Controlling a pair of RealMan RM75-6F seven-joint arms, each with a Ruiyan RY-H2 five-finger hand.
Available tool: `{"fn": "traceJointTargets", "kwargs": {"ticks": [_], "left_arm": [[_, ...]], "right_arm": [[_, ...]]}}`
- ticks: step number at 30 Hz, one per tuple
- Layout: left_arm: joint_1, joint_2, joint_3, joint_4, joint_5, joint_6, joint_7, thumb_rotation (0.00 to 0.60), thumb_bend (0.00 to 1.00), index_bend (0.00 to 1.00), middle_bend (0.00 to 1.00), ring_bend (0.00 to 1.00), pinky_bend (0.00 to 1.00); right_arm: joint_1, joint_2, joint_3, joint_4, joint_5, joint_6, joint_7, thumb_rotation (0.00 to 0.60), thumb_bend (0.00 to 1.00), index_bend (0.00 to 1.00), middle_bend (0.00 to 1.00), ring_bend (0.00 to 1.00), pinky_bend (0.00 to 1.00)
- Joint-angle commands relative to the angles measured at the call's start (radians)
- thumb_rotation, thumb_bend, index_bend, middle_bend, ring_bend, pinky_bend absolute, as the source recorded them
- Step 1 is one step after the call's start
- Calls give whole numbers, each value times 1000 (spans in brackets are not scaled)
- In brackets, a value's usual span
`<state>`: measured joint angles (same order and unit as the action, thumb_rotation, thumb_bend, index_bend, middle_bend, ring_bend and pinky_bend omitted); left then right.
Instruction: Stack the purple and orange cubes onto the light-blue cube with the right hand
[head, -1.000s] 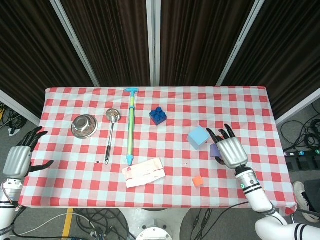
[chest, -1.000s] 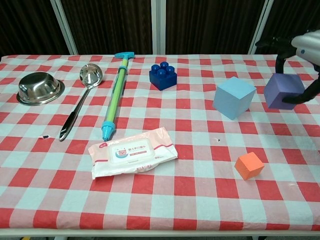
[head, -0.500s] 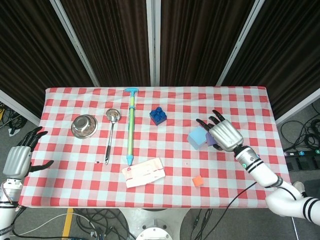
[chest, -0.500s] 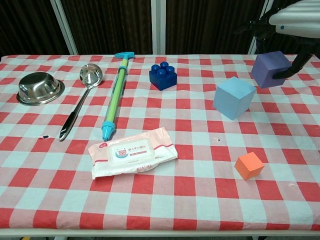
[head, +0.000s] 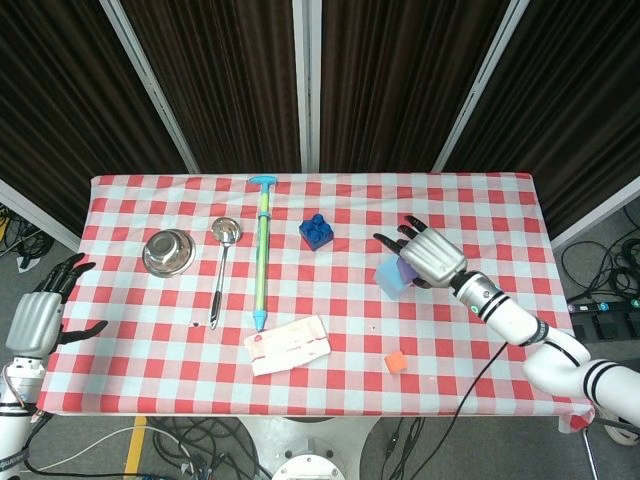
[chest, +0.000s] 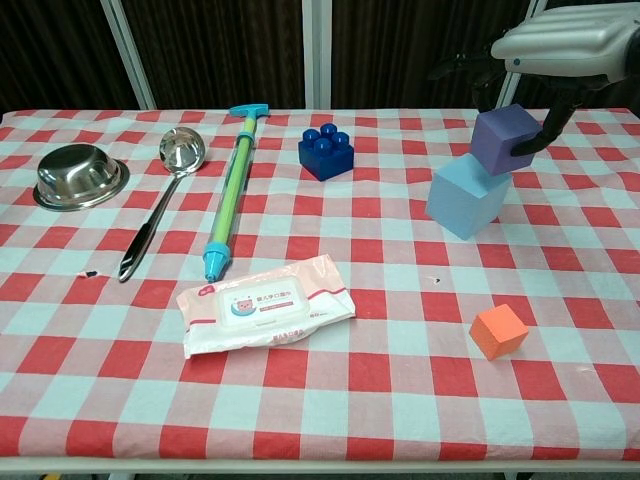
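Right hand (chest: 556, 48) around purple cube (chest: 505, 139)

Over the sequence, the right hand (chest: 560, 50) is carried leftward across the table, the purple cube (chest: 505, 139) being kept between thumb and fingers (chest: 468, 66) throughout. The cube, first held to the right of and well apart from the light-blue cube (chest: 465, 197), is now brought above its upper right corner; whether the two touch cannot be told. In the head view the hand (head: 430, 255) is shifted from beside the light-blue cube (head: 390, 281) to just behind and right of it, and the forearm is stretched out further.
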<state>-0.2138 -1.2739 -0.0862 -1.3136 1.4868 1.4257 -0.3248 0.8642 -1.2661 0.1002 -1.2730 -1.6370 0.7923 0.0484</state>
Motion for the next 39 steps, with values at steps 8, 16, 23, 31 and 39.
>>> {"fn": "traceJointTargets", "kwargs": {"ticks": [8,16,23,31,39], "left_arm": [[0,0,0,0,0,0,0,600,60,225,202,145,309],[0,0,0,0,0,0,0,600,60,225,202,145,309],[0,0,0,0,0,0,0,600,60,224,202,145,309],[0,0,0,0,0,0,0,600,60,224,202,145,309],[0,0,0,0,0,0,0,600,60,225,202,145,309]], "right_arm": [[55,-51,-36,90,-31,-8,81,600,124,18,471,169,115],[78,-66,-57,124,-31,-17,102,600,123,18,467,169,119],[89,-70,-74,138,-33,-16,114,600,122,18,465,169,119],[102,-78,-89,157,-35,-14,132,600,123,18,465,169,121],[117,-99,-106,192,-47,-7,166,600,123,18,464,169,124]]}}
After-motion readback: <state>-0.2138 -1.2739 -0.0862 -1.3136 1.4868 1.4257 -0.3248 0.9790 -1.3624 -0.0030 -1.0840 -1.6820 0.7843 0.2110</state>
